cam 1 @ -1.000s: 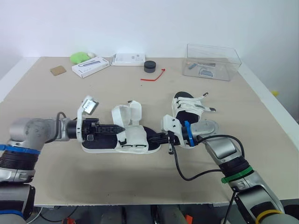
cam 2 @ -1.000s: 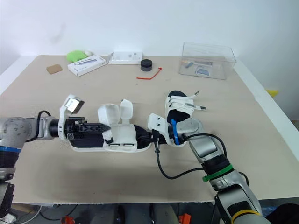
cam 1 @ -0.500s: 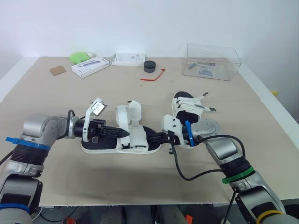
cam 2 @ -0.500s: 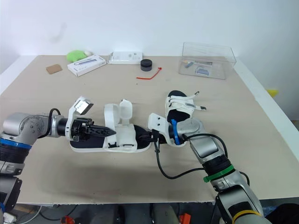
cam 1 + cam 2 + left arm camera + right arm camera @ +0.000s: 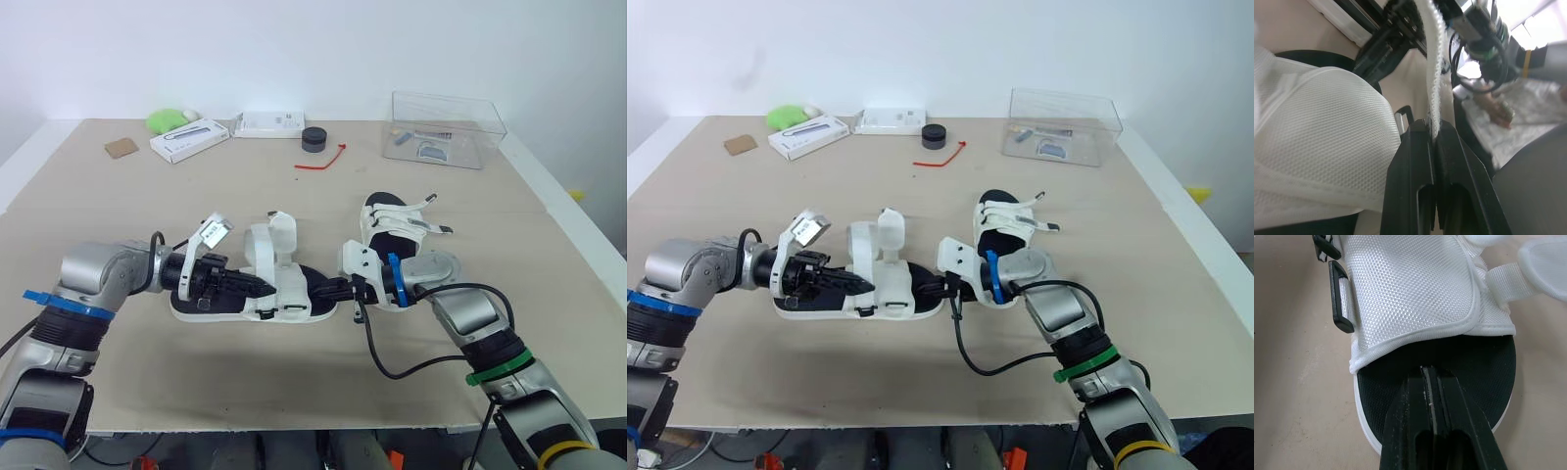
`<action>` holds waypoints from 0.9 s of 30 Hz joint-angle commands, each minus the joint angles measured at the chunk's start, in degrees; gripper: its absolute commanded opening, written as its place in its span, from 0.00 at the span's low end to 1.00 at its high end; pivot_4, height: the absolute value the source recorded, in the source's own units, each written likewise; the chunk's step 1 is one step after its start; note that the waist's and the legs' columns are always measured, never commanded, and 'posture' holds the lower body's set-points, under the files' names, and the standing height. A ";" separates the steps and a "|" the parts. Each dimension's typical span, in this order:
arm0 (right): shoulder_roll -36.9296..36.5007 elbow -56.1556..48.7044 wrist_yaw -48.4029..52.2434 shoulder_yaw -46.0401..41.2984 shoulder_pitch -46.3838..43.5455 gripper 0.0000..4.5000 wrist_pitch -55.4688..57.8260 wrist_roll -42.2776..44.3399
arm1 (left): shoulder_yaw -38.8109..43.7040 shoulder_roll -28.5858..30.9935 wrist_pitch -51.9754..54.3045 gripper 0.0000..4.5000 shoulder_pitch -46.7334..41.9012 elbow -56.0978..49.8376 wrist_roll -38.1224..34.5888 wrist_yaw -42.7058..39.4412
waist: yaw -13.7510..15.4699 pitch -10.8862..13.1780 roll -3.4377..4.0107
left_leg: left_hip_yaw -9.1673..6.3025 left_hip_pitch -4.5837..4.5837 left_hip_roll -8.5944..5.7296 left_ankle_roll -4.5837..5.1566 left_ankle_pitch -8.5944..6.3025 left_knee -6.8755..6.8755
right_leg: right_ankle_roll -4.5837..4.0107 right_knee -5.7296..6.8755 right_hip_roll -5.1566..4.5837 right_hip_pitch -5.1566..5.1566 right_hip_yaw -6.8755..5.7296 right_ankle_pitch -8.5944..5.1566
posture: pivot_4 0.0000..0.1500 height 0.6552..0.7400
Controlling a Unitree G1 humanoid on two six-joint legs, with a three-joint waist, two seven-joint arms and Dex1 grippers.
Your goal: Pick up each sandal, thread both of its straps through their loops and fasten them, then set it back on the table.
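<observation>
On the beige worktop [image 5: 245,382] the sandal [image 5: 292,287] lies between my hands, left fingers [image 5: 1415,161] clenched on its thin, limp strap [image 5: 1432,73] near the free end, right fingers [image 5: 1413,421] closed and, I think, pinning the light, stiffer sole.

Table [image 5: 245,367]: left sandal [image 5: 290,291], right sandal [image 5: 397,227], clear box [image 5: 446,132]
</observation>
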 commanded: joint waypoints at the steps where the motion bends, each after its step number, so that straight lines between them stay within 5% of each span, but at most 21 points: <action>1: -0.05 -0.97 -0.04 -0.74 -0.85 0.00 -0.29 0.01 | -1.05 1.36 -1.76 0.01 1.04 -2.94 1.66 -1.43 | 0.00 0.00 0.00 | 0.00 0.00 0.00 0.00 0.00 0.00 | 0.00 0.00 0.00 0.00 0.00 0.00 | 1.00 1.00; 6: -0.08 -0.81 0.13 -0.76 -0.91 0.00 -0.52 -0.03 | -0.12 1.85 -0.13 0.01 1.40 -2.75 1.61 -0.56 | -0.03 0.00 0.00 | -0.01 0.00 0.02 0.02 -0.01 0.00 | 0.00 0.00 0.02 -0.01 -0.01 -0.02 | 1.00 1.00; 11: -0.05 -0.75 0.26 -0.66 -0.81 0.00 -0.84 -0.23 | 4.56 0.16 -0.50 0.43 -0.38 -0.38 -0.03 1.39 | -0.03 0.00 0.00 | -0.02 0.00 0.04 0.02 -0.01 0.00 | 0.00 0.00 0.04 -0.01 -0.02 -0.02 | 1.00 1.00; 22: -0.15 -0.54 0.43 -0.58 -0.86 0.00 -1.33 -0.57 | 7.35 -3.84 -1.52 0.43 -4.14 3.09 0.87 4.97 | -0.04 0.01 -0.01 | 0.02 -0.02 0.01 0.05 -0.04 0.01 | -0.05 0.00 0.01 -0.01 0.01 0.03 | 1.00 1.00; 27: -0.44 -1.10 0.41 -0.65 -0.31 0.00 -1.19 -0.54 | 4.15 -2.06 -3.13 0.01 -0.16 -1.40 2.24 2.10 | -0.13 0.01 -0.01 | 0.02 -0.02 0.01 0.04 -0.04 0.00 | -0.05 0.00 0.01 -0.03 0.02 0.03 | 1.00 1.00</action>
